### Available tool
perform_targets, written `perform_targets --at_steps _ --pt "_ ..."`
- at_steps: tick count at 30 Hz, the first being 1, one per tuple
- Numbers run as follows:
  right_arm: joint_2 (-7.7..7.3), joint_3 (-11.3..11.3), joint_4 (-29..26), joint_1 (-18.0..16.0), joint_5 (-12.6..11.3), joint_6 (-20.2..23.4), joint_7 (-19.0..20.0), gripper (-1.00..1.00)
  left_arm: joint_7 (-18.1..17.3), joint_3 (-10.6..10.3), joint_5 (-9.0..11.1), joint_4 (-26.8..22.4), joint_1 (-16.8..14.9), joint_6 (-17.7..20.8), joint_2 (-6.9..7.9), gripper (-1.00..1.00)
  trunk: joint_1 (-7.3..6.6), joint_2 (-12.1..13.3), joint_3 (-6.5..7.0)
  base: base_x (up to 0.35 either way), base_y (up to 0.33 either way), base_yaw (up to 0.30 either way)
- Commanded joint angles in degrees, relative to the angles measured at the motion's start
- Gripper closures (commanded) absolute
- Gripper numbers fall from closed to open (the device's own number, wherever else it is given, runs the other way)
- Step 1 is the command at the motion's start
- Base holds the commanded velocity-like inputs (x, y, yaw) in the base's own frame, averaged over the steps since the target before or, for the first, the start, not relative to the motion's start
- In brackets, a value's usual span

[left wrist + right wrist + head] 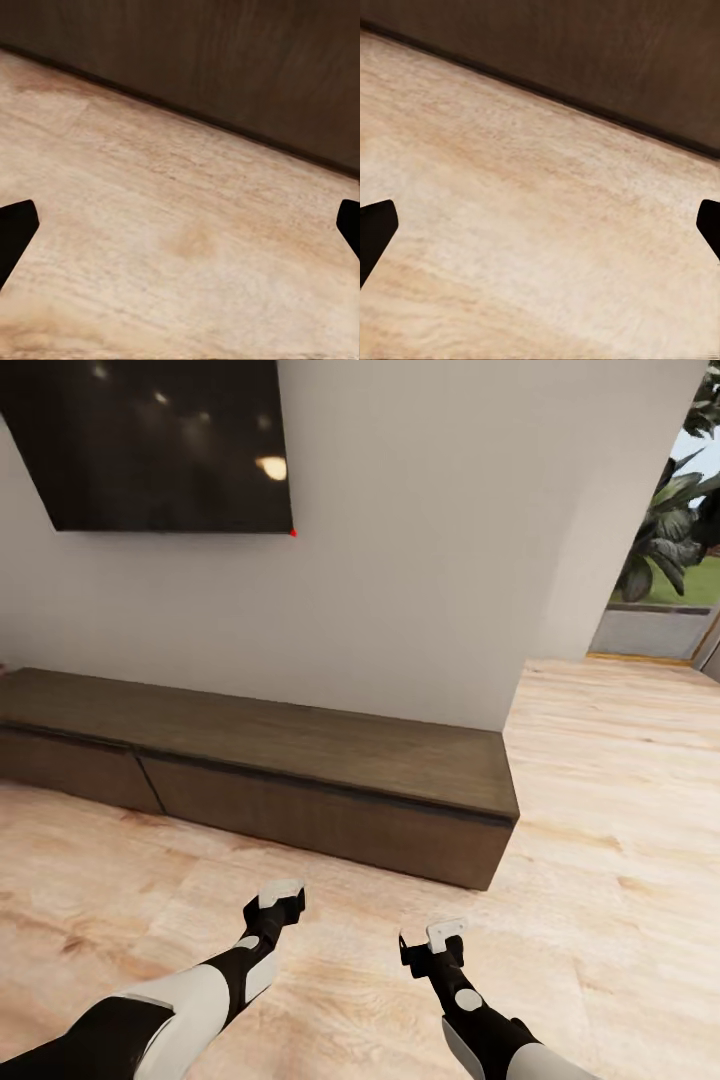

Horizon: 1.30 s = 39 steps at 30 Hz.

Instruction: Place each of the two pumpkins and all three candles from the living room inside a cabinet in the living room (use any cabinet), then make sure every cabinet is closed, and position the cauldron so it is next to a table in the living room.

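One cabinet is seen against the wall, below a dark TV, with two drawer fronts in sight, both shut flush; its far left end is cut off at the picture's edge, so further fronts may exist there. Its top is bare. From this frame it cannot be judged whether any pumpkin or candle has been stowed inside, since the drawers are closed and nothing can be seen through them. The stage is judged as either before the first fetch or between fetches, with most or all of the task probably left: the two pumpkins and three candles to be placed, the drawers to be checked, and the cauldron to be set beside the table.

Two arms are counted, held low over the wooden floor just in front of the cabinet. The left gripper and the right gripper are both empty. In each wrist view the dark fingertips are seen at opposite edges of the picture, so the jaws are judged to be spread wide, with bare floor and the cabinet's base between them. One doorway with a plant beyond it is seen at the right.
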Motion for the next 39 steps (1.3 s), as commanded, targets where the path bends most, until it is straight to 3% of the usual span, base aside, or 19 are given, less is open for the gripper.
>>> perform_targets --at_steps 1,7,13,18,26,27,39 --pt "-0.02 0.5 0.03 -0.03 -0.57 -0.2 -0.25 -1.0 0.18 -0.5 0.36 0.24 -0.11 -0.35 -0.05 -1.0 -0.04 -0.02 -0.02 -0.232 -0.203 0.281" --pt "-0.02 0.55 0.03 -0.03 -0.5 -0.18 -0.24 -1.0 0.14 -0.5 0.38 0.24 -0.06 -0.34 -0.05 -1.0 -0.04 -0.02 0.2 -0.234 -0.199 0.269" --pt "-0.02 1.43 0.03 -0.03 2.06 2.29 -0.24 -1.0 0.03 -0.5 0.43 0.24 -0.05 -0.34 -0.13 -1.0 -0.04 -0.02 0.48 -0.249 -0.15 0.262" --pt "-0.02 1.54 0.03 -0.03 2.54 2.75 -0.24 -1.0 0.08 -0.5 1.45 0.24 -0.04 -0.34 -0.13 -1.0 -0.04 -0.02 0.74 -0.069 -0.028 0.254" --pt "-0.02 1.55 0.03 -0.03 2.6 2.79 -0.24 -1.0 0.35 -0.5 5.3 0.17 -0.03 0.06 -0.04 -1.0 -0.24 0.08 2.94 -0.005 -0.002 0.251" --pt "-0.02 1.55 0.03 -0.03 2.6 2.79 -0.22 -1.0 0.41 -0.5 5.94 0.16 -0.03 1.88 0.01 -1.0 -0.27 0.1 3.22 0.0 0.0 0.25" --pt "-0.03 1.55 0.03 -0.03 2.6 3.03 -0.15 -1.0 0.37 -0.5 6.25 0.08 -0.03 3.95 0.13 -1.0 -0.58 0.26 6.39 0.0 0.0 0.259"
